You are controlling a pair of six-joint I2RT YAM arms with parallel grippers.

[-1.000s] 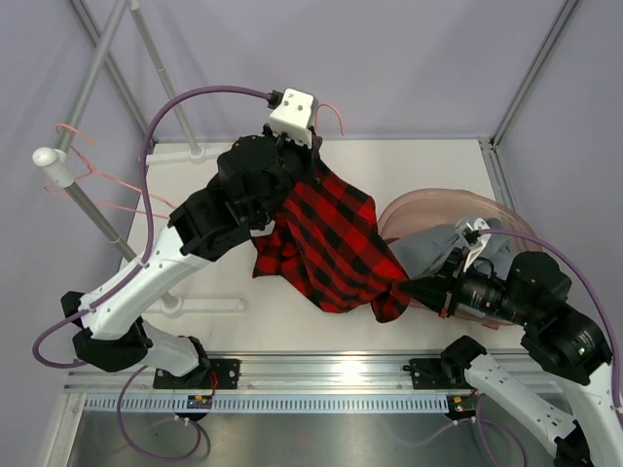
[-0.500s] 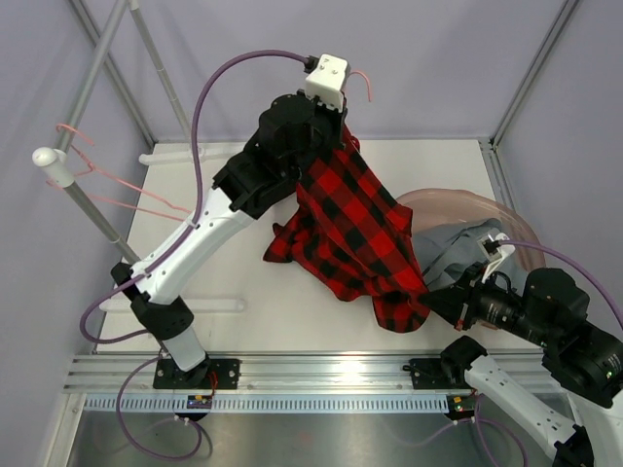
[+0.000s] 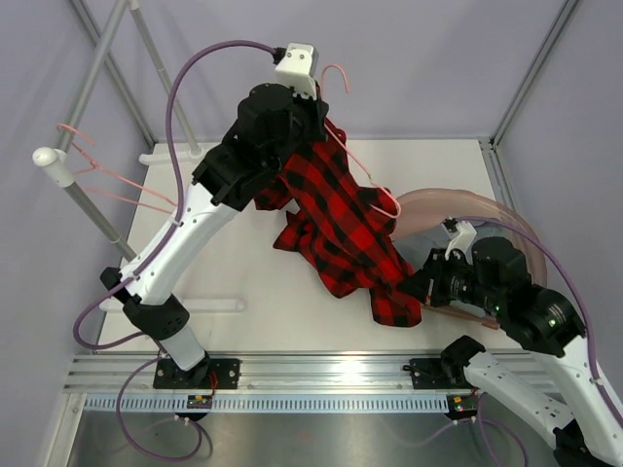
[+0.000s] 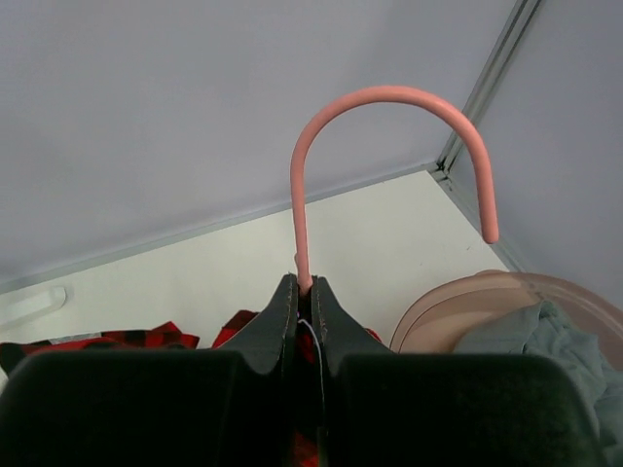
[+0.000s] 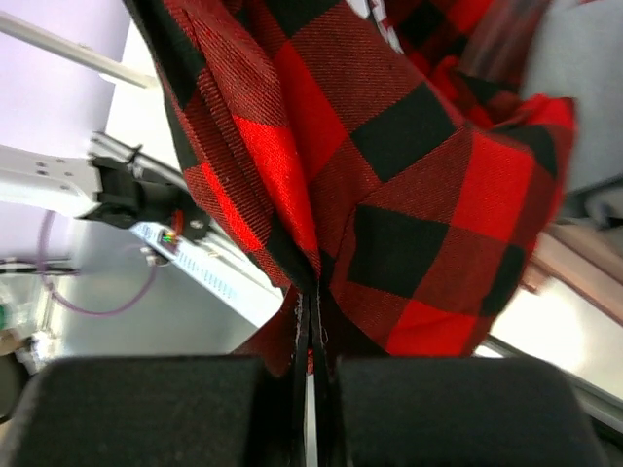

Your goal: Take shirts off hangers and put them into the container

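Hanger (image 4: 389, 92) clamped in raised left gripper (image 4: 304, 289); plaid shirt (image 5: 389, 126) pinched by low right gripper (image 5: 310, 304).

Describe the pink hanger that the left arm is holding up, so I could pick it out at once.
Start at the left arm reaching over the white table. Its left gripper pinches a thin pink wire hanger just below the hook. Unlike the bare pink hangers on the grey rail, this one carries the plaid shirt.
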